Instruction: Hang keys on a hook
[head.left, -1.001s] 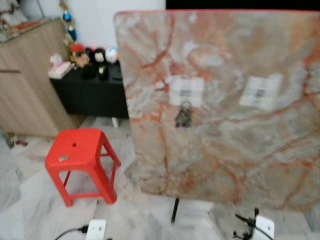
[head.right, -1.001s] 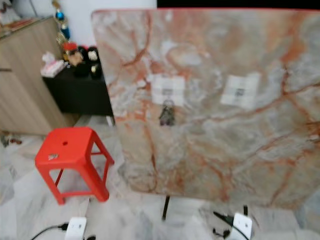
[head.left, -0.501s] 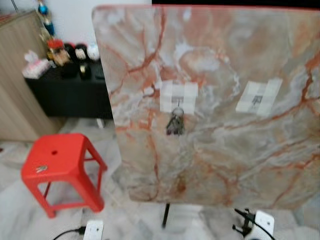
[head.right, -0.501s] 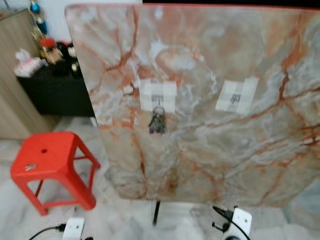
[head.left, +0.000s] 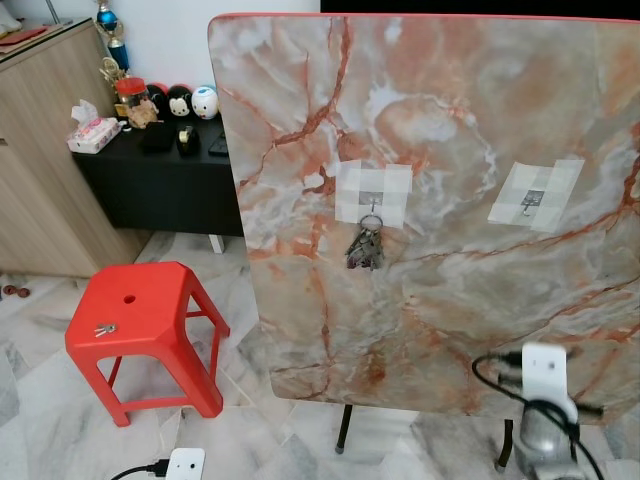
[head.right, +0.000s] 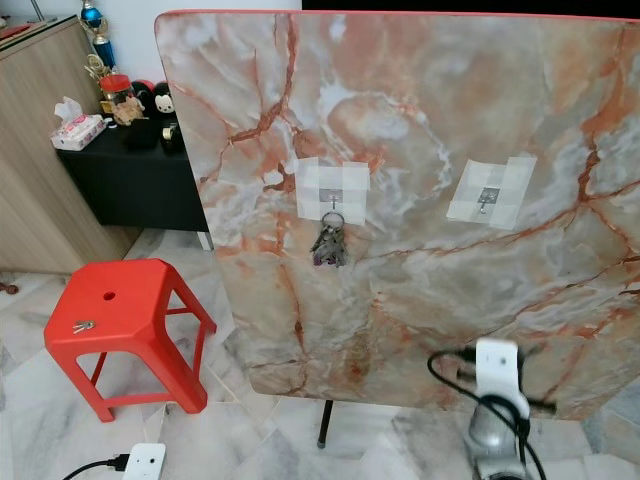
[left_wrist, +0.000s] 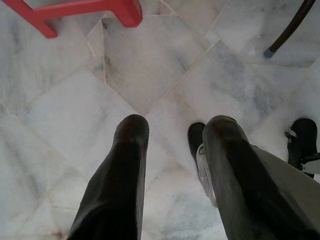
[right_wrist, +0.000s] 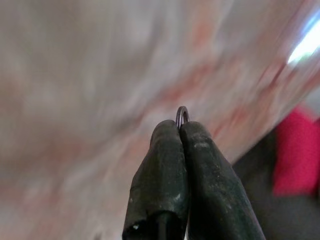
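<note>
I am standing on a pale marble floor (left_wrist: 150, 65) before a marble-patterned tabletop (head.left: 450, 150) tipped upright like a wall, with a red stool (head.left: 140, 320) and a low black cabinet (head.left: 160, 180) off to my left. Two small hooks are taped to the slab. The left hook (head.left: 371, 203) is already carrying a bunch of keys (head.left: 365, 248). The right hook (head.left: 531, 203) is hanging bare. A small key (head.left: 104, 329) is lying on the stool's seat.

What is changing is my right arm (head.left: 543, 375): a moment ago its wrist was sitting at the very bottom of my view, and now it is rising in front of the slab's lower edge, below the bare hook. My head has also been swinging, so the whole scene is shifting with it.

My right gripper (right_wrist: 182, 127) is pinching its two fingers together on a key ring (right_wrist: 182, 114), whose thin loop is peeking out just past the tips. The keys themselves are hiding behind the fingers. The blurred marble behind tells me the arm is in motion. I am judging that the carrying is done and the lift toward the bare hook is beginning.

My left gripper (left_wrist: 175, 125) is hanging idle with its fingers apart, pointing at the floor.
</note>
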